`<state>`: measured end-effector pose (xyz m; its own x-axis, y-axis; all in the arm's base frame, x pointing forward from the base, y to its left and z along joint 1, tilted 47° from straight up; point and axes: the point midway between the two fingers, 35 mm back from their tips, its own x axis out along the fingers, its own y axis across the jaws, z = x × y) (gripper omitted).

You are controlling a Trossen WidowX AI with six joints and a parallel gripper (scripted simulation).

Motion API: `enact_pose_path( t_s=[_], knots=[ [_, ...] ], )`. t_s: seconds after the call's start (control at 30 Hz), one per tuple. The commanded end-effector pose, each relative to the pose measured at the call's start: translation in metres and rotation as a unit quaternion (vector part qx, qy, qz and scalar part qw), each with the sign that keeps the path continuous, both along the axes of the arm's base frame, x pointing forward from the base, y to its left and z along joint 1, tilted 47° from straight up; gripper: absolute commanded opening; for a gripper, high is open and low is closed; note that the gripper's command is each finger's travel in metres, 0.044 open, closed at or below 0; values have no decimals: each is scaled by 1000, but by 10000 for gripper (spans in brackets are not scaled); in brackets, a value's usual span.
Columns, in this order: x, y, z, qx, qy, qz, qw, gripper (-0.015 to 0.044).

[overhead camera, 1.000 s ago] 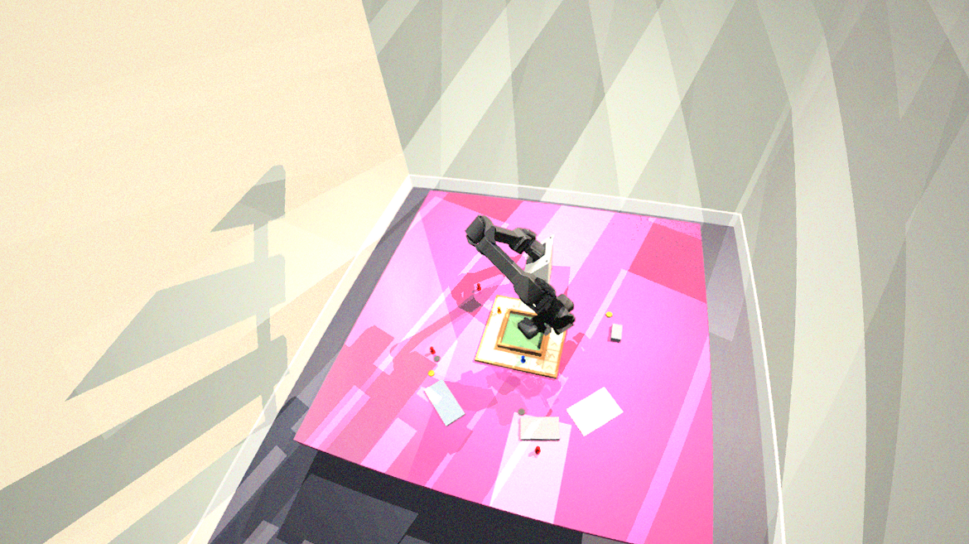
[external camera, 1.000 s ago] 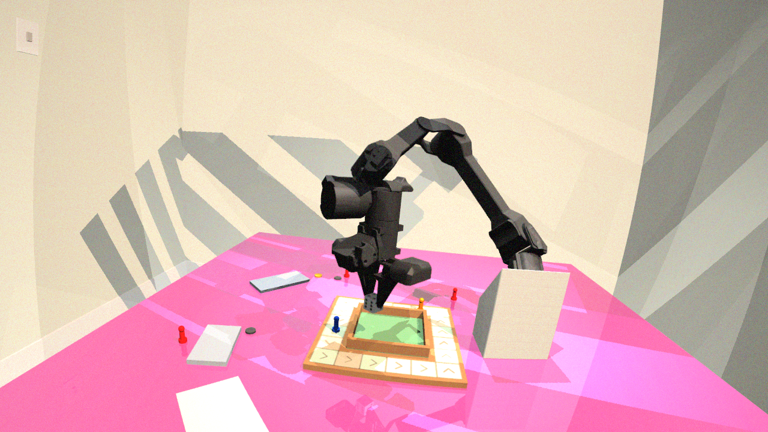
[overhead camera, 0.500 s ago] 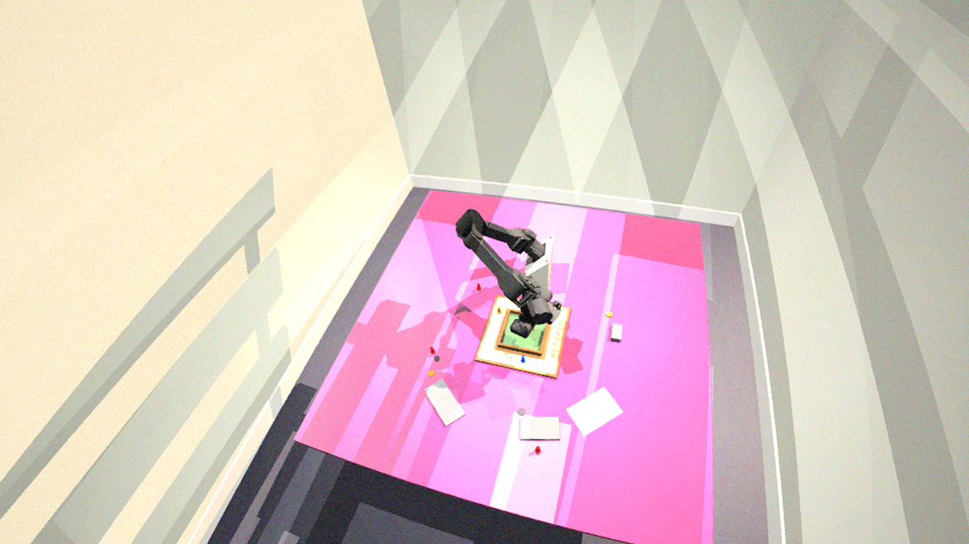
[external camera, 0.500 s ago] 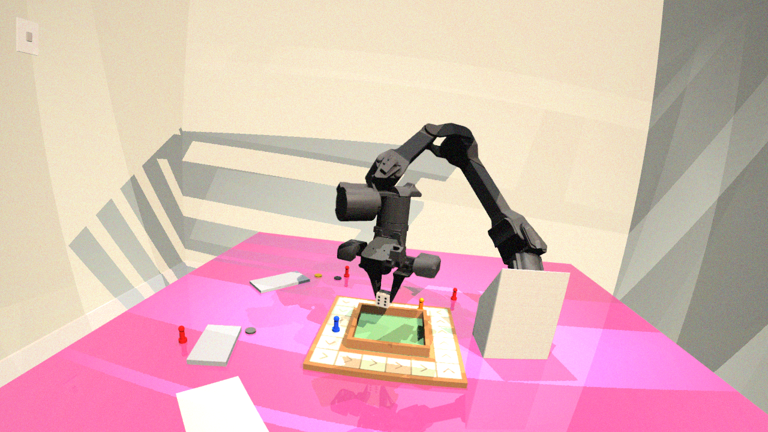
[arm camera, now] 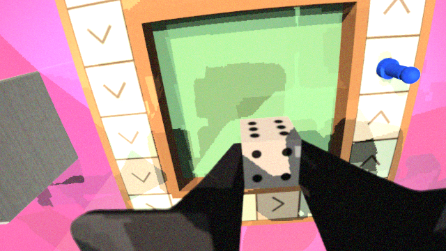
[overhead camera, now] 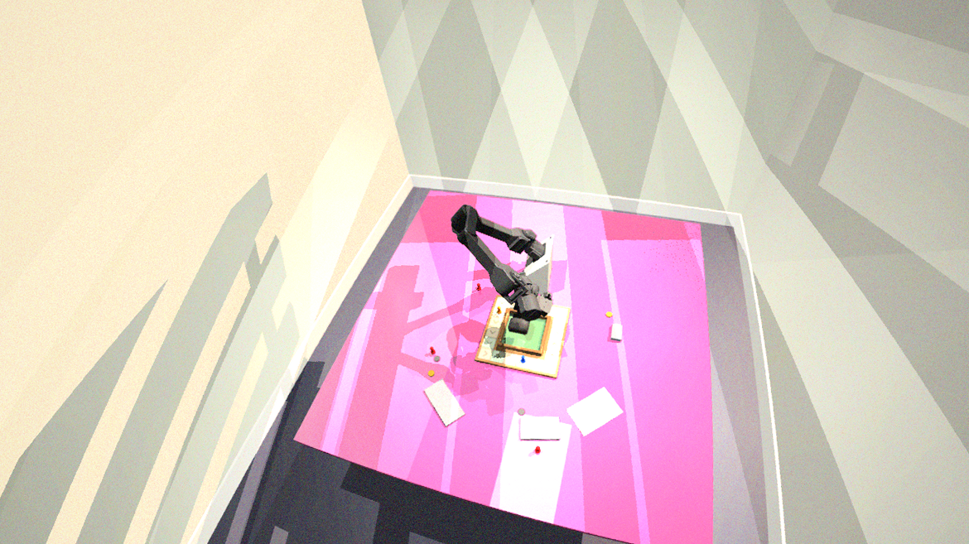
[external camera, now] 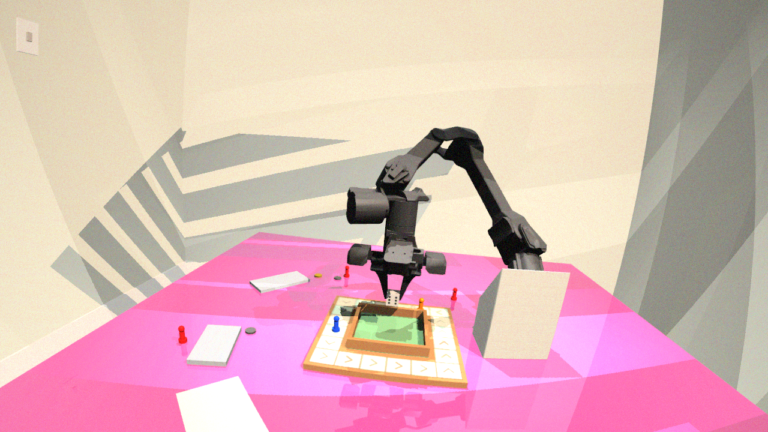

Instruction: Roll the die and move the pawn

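the die [arm camera: 270, 153] is being gripped between the two dark fingers of the gripper [external camera: 393, 293], which is closed on it from either side. in the wrist view a four-pip face is being turned toward the camera and a six-pip face is being shown just above it. the die is being held in the air above the tray [external camera: 390, 329], over the tray's far edge as seen from the exterior view, and it is not touching the green floor.

the tray is being framed by an orange wall [arm camera: 134, 52] and is being ringed by the board [external camera: 384, 365], whose white squares are marked with arrows. the orange pawn [external camera: 420, 303] is standing upright on the board just beyond the tray's far right corner in the exterior view, near the held die but apart from it. the blue pawn [arm camera: 397, 71] is standing on a square along the tray's left side in that same view.

a tall white block [external camera: 522, 314] is standing on the pink table top [external camera: 617, 386] to the right of the tray, just beside the board. red pawns [external camera: 182, 334], flat white cards [external camera: 215, 344] and small discs [external camera: 250, 330] are lying farther from the tray, off the board.
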<state>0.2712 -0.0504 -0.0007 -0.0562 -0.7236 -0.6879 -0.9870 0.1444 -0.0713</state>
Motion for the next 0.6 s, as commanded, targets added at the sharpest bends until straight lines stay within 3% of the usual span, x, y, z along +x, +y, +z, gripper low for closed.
enact_pose_path(
  t_s=[0.0, 0.57],
  knots=[
    [-4, -3, -2, 21, 11, -2, 1000, 0],
    [-13, -6, -14, 293, 2, -10, 956, 0]
  ],
)
